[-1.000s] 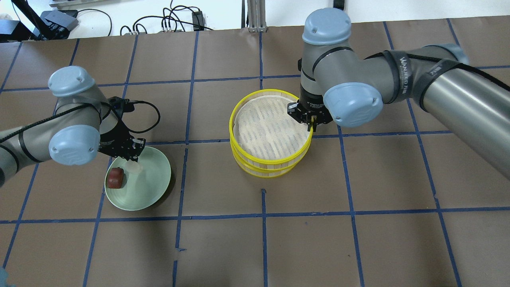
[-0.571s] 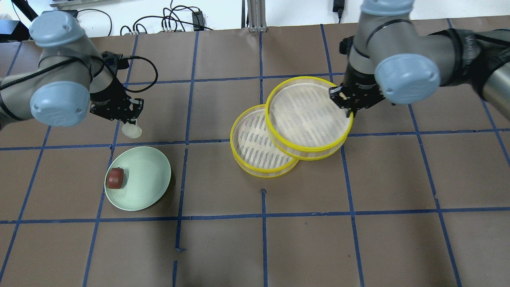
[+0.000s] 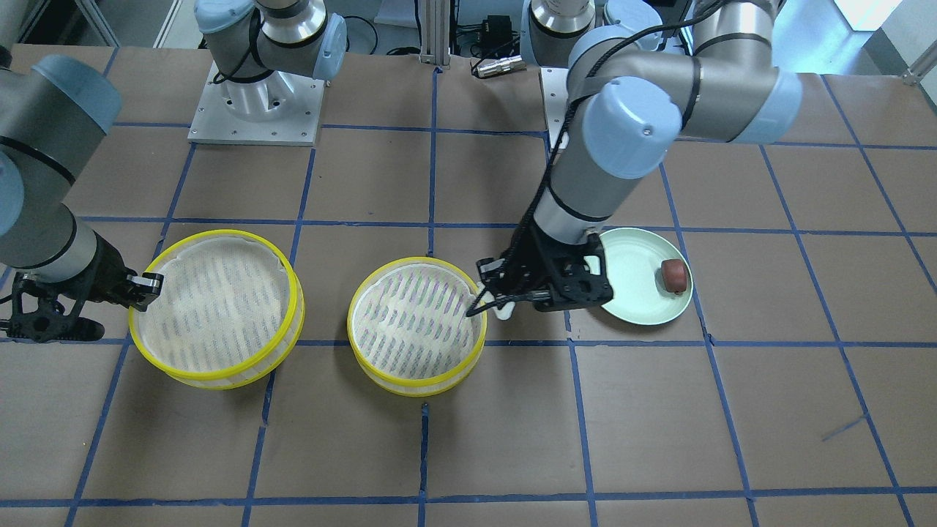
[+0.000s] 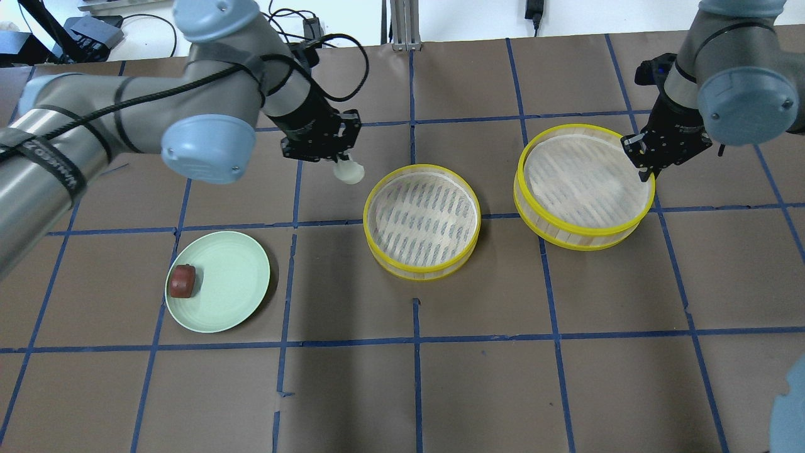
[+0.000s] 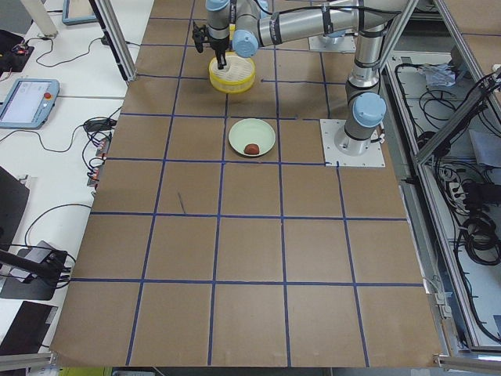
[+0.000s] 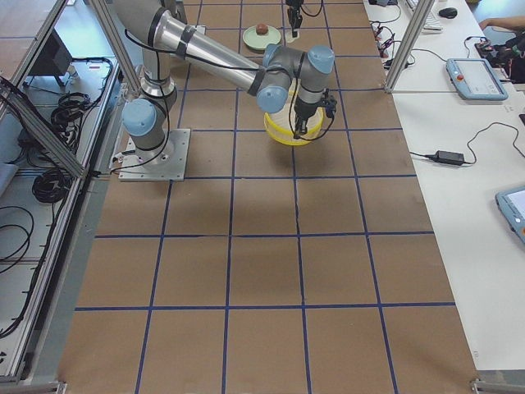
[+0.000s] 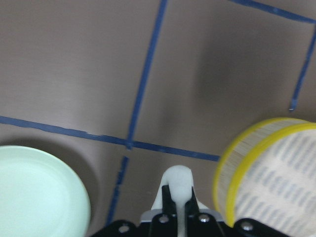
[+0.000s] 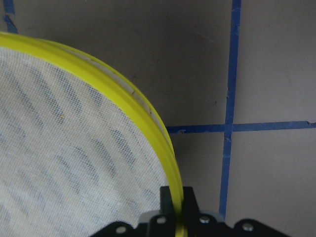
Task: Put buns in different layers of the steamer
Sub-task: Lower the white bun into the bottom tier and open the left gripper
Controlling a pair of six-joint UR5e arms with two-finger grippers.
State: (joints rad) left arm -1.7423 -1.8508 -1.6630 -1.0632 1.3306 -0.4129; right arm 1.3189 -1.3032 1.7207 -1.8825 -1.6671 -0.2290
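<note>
Brown table (image 4: 478,390); white bun (image 4: 350,172) hangs lengthwise (left gripper (image 4: 344,165)).

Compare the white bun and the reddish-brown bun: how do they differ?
Colour: the white bun is pale; the reddish-brown bun is dark. Support: the white bun is pinched in the left claw; the reddish-brown bun lies free on the green plate. Place: the white bun is close beside the middle steamer tray; the reddish-brown bun is well away from it. Shared: both are small and rounded, neither in a tray.
</note>
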